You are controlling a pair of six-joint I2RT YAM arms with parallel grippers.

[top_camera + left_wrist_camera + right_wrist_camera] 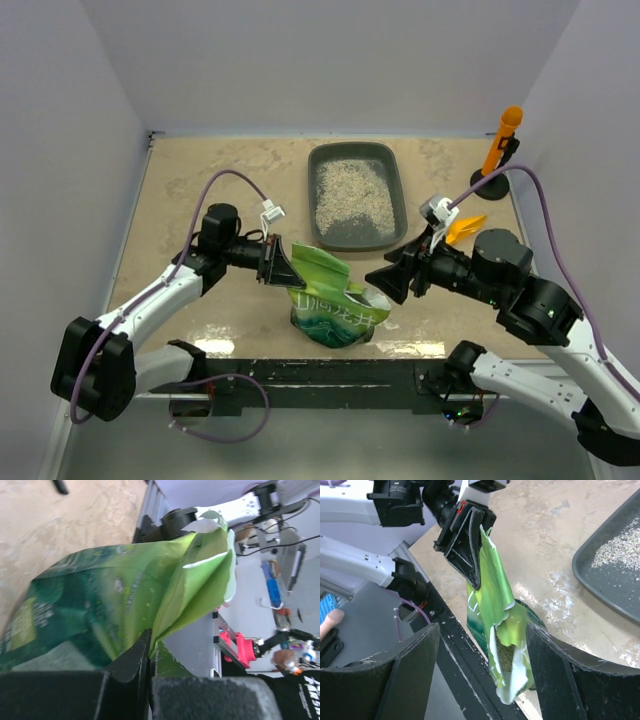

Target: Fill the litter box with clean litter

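Note:
The dark grey litter box (pixel 318 205) lies at the back middle of the table, with pale litter (pixel 352 195) spread over most of its floor. In the right wrist view a corner of the litter box (pixel 600 580) and its litter (pixel 626 544) show at the upper right. A glossy green bag (pixel 330 300) stands near the front edge with its top torn open. My left gripper (pixel 285 268) is shut on the bag's upper left edge (pixel 165 595). My right gripper (pixel 482 627) is open, with a finger on either side of the torn mouth, and neither touches it. Granules (pixel 505 655) show inside the mouth.
An orange-handled tool (pixel 503 140) stands in a black holder at the back right, and a small orange piece (pixel 466 228) lies near my right arm. White walls close in the table on three sides. A black rail (pixel 330 372) runs along the front edge.

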